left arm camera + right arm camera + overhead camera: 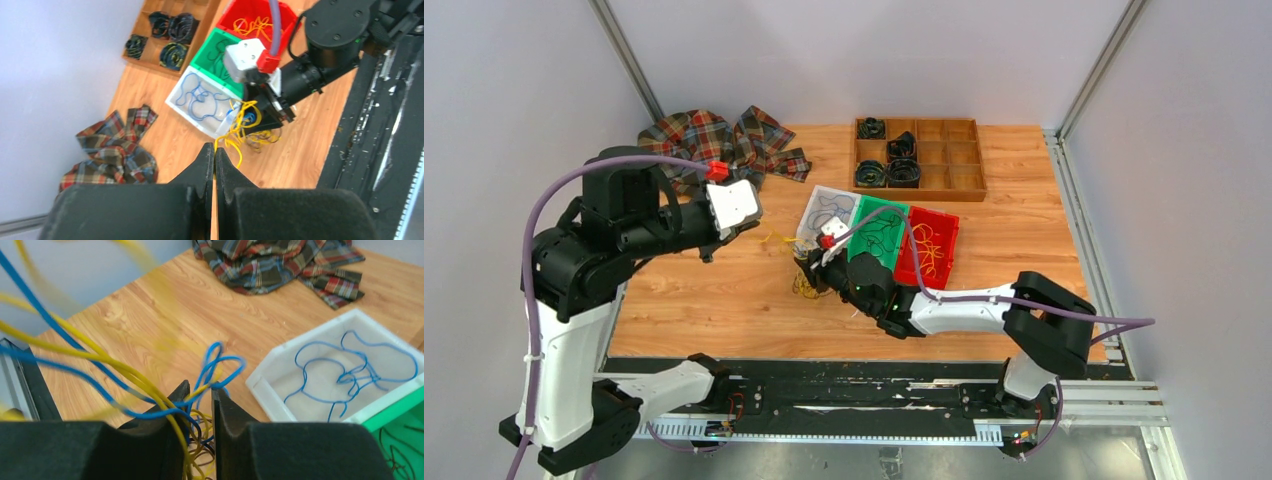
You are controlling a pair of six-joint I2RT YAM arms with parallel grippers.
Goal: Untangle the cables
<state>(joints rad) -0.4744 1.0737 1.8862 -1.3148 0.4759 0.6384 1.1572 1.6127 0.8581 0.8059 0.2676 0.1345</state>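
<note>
Snagging is our chief worry. The cables [150, 405], a yellow, blue and black clump on the tabletop [714, 320] just beside the white tray [265, 372], pass between the right fingers [202, 399], which pinch blue and yellow strands together. We judge that pulling both colours at once could tighten the knot. The left fingers [215, 157] are pressed together on a yellow strand, holding it.

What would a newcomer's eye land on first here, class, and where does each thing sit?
Three bright bins in a row mid-table: the white bin holds blue cable, the green bin black cable, the red bin yellow-orange cable. Just in front of the white bin, the right gripper pinches the cables, a yellow, blue and black tangle. A plaid cloth lies at the far left, a wooden tray with black coils at the far edge.
</note>
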